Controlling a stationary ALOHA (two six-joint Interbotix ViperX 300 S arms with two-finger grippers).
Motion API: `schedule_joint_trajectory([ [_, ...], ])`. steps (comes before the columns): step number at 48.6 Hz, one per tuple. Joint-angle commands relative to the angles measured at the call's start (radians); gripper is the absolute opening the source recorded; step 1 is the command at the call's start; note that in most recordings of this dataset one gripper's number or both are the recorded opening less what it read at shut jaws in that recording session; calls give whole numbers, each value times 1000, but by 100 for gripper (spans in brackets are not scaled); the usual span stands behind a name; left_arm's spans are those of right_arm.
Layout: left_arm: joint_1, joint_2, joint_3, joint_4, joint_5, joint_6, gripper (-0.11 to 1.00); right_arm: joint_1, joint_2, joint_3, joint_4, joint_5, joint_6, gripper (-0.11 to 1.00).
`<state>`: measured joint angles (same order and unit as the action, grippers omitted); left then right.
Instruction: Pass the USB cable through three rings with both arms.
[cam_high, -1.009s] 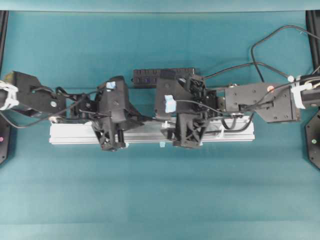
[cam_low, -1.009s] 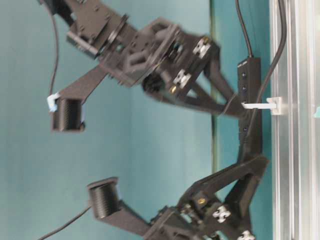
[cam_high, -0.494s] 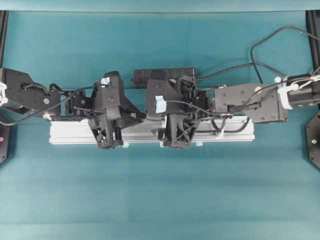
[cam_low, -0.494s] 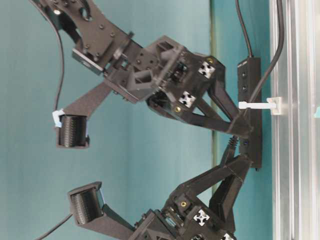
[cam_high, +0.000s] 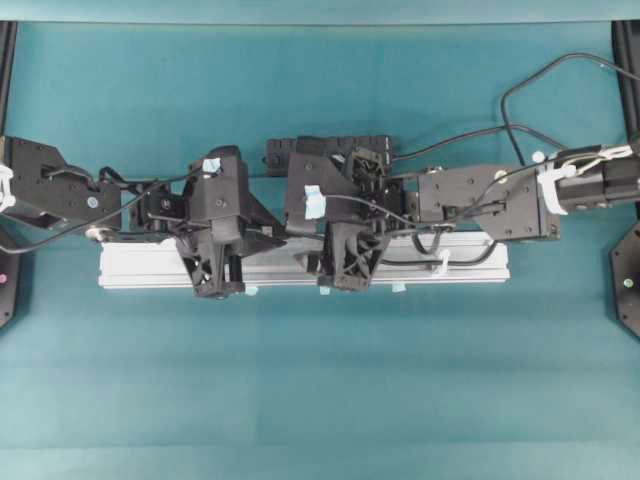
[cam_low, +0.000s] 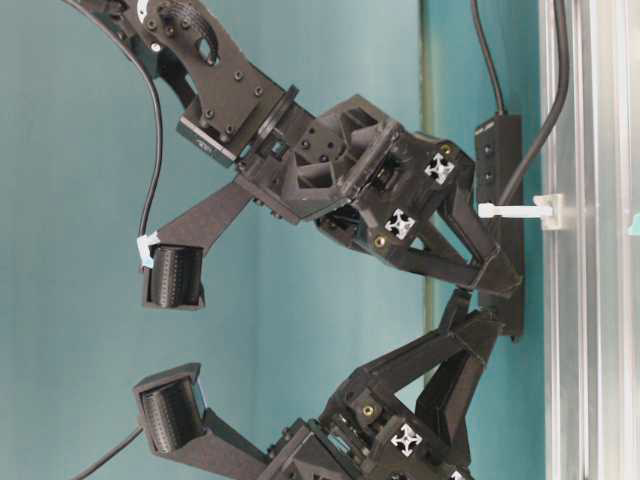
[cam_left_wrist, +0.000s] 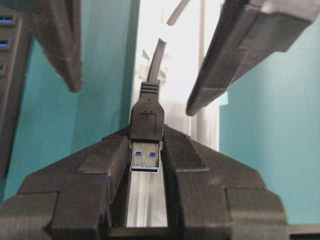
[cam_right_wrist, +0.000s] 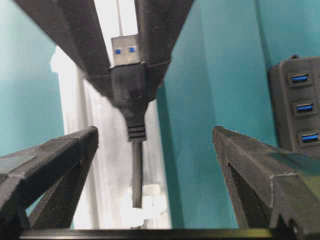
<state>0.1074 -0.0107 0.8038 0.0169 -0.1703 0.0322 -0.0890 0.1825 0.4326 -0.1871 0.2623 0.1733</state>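
Note:
In the left wrist view my left gripper (cam_left_wrist: 146, 145) is shut on the black plug of the USB cable (cam_left_wrist: 146, 122), silver tip towards the camera. The cord runs away over the silver rail. My right gripper (cam_right_wrist: 155, 135) is open, with one finger on each side of the cord just behind the plug (cam_right_wrist: 128, 82), touching nothing. Below it the cord passes into a white ring (cam_right_wrist: 145, 206) on the rail. From table level the two grippers meet tip to tip, the right gripper (cam_low: 498, 280) above the left gripper (cam_low: 466, 312), beside another ring (cam_low: 515, 209).
The aluminium rail (cam_high: 140, 268) lies across the middle of the teal table. A black multi-port hub (cam_high: 330, 146) lies behind it, showing blue sockets (cam_right_wrist: 299, 107) in the right wrist view. Loose black cables (cam_high: 520, 100) loop at the far right. Both arms crowd the rail's centre.
The right arm has slid left towards the left gripper, so its fingers now straddle the cord, and its jaws have begun to narrow. The left arm rose slightly at first, then held still with the plug.

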Motion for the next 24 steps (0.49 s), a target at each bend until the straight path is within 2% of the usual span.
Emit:
schedule_joint_trajectory([
  [1,-2,-18,-15,2,-5,0,19,-3,-8,-15,-2,-12,6,73],
  [7,-2,-18,-15,2,-3,2,19,-3,-5,-17,-2,-14,6,58],
  [24,-2,-18,-15,2,-3,0,19,0,11,-28,-2,-28,-5,4],
])
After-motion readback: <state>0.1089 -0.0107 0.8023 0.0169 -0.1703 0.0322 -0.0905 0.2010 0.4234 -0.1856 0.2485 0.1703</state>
